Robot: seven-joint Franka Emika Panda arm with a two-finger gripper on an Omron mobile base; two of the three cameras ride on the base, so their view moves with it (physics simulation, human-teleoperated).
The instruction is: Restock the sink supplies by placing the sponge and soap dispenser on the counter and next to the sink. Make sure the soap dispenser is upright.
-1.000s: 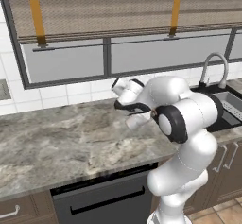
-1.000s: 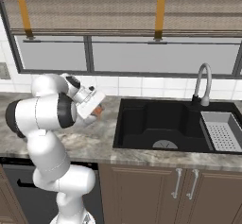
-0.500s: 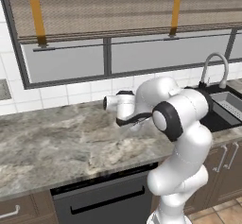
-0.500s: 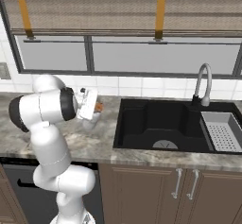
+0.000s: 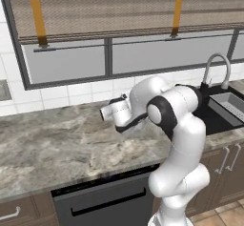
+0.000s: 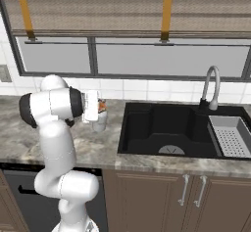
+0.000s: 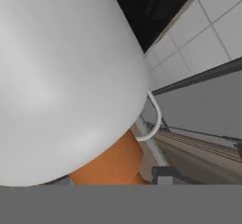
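The soap bottle (image 6: 99,120) stands at the gripper (image 6: 96,109), its white body (image 7: 66,76) and orange pump (image 7: 111,164) close in front of the hand camera, and the gripper appears clenched on it. It hangs low over the worktop (image 6: 103,148), just to the left of the sink (image 6: 171,128); whether its base touches the stone cannot be told. To finish this step well, I would keep the bottle vertical, pump up, settle the base flat on the worktop clear of the sink's rim, release only once it bears its own weight, then withdraw without nudging it sideways toward the sink.
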